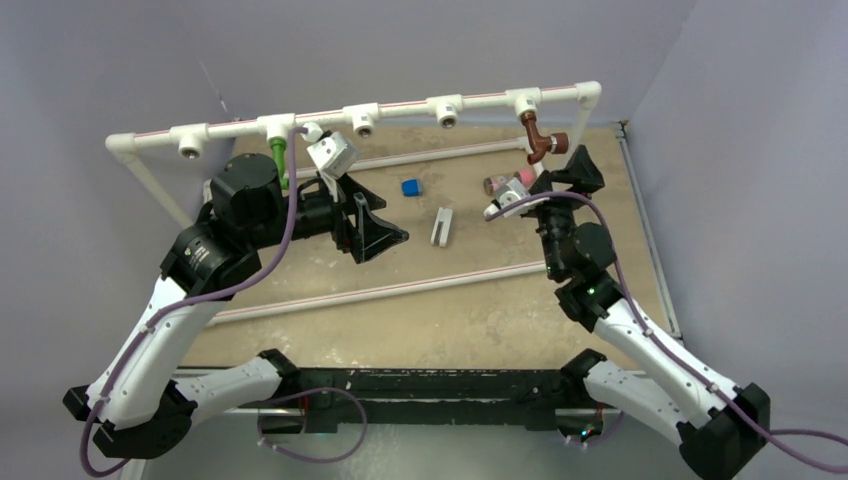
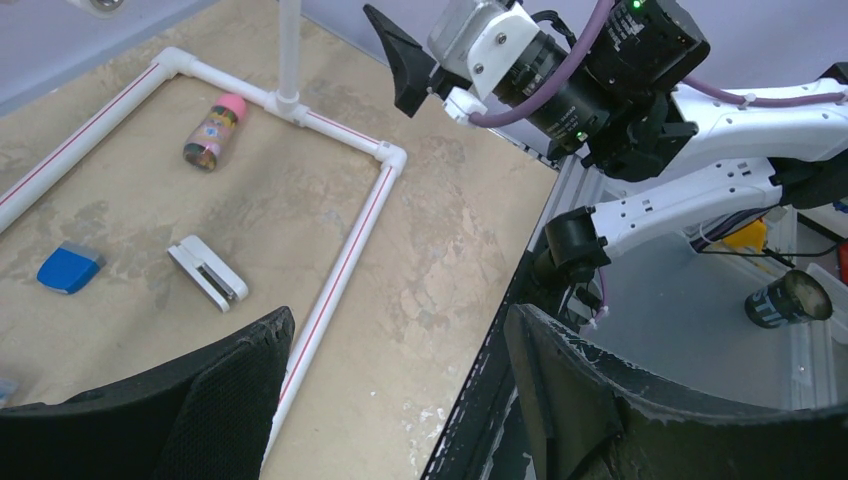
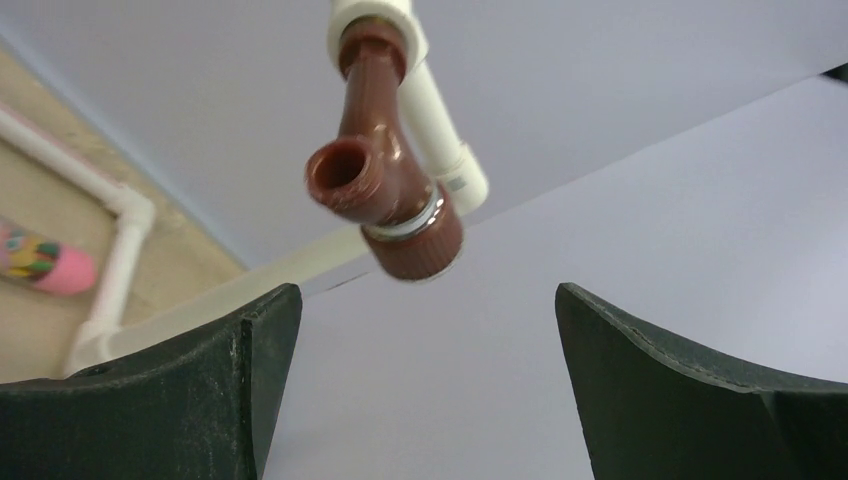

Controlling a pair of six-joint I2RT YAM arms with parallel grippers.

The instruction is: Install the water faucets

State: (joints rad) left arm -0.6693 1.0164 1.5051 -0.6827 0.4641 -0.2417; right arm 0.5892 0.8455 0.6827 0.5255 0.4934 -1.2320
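The green faucet [image 1: 278, 158] hangs from a tee on the raised white pipe rail [image 1: 400, 106] at the back left. The reddish-brown faucet [image 1: 541, 138] hangs from a tee at the back right; the right wrist view shows it [image 3: 385, 190] seated in its white fitting. My left gripper [image 1: 392, 218] is open and empty, to the right of the green faucet, and its wrist view [image 2: 400, 370] looks over the table, not at the green faucet. My right gripper [image 1: 562, 172] is open and empty just below the brown faucet, with its jaws [image 3: 428, 330] apart from it.
A brownish cylinder with a pink cap [image 1: 508, 183] lies near my right gripper. A blue block [image 1: 410, 187] and a white clip [image 1: 441, 226] lie mid-table. White pipes [image 1: 380, 291] run across the tabletop. Several open tees [image 1: 447, 111] sit on the rail.
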